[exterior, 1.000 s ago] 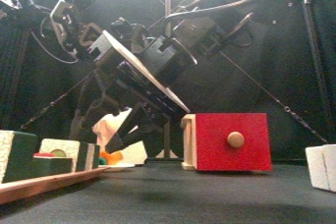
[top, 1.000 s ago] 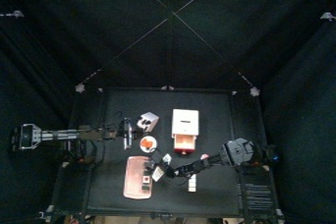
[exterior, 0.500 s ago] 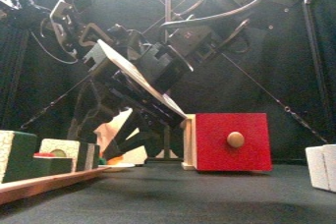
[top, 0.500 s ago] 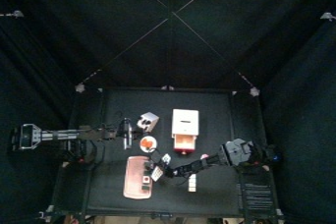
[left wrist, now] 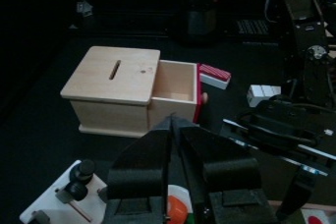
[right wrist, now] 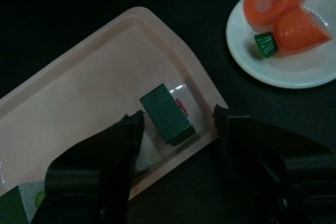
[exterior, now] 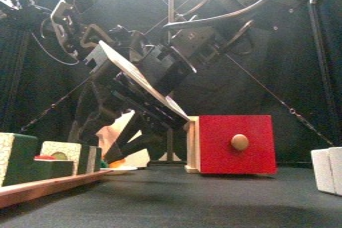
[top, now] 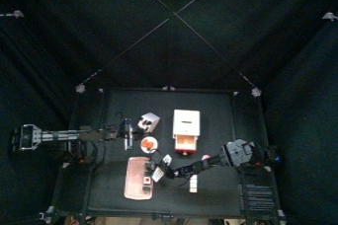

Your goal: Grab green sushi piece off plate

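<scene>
- Sushi piece (right wrist: 167, 113), green: 1 small block with a dark green top and a pale side, lying on the plate (right wrist: 79, 100) close to 1 of its short ends, the end nearer the round white dish (right wrist: 308, 63).
- Left gripper (left wrist: 180, 169): rests at the table's left side, well apart from the plate; jaws look closed with nothing between them. Its view takes in the wooden box (left wrist: 121, 88) with a slot in its lid and a red-fronted drawer.
- Plate, top view (top: 136, 179): long pale-pink tray at the table's front left of middle, long axis running front to back.
- Right gripper (right wrist: 174, 141): reaches across from the right and hangs directly over the plate's end; jaws parted, holding nothing, 1 on each side of the green piece, neither touching it that I can see.
- Key relation: the piece sits between the 2 jaws and slightly ahead of their tips, so the right arm is by far the nearer.
- Long axis of the piece: oblique in the right wrist view, roughly crosswise to the plate's length and skewed to the line between the jaws.
- Judgement: the coming move looks like a short descent and closure; the skew may call for a small wrist turn.
</scene>
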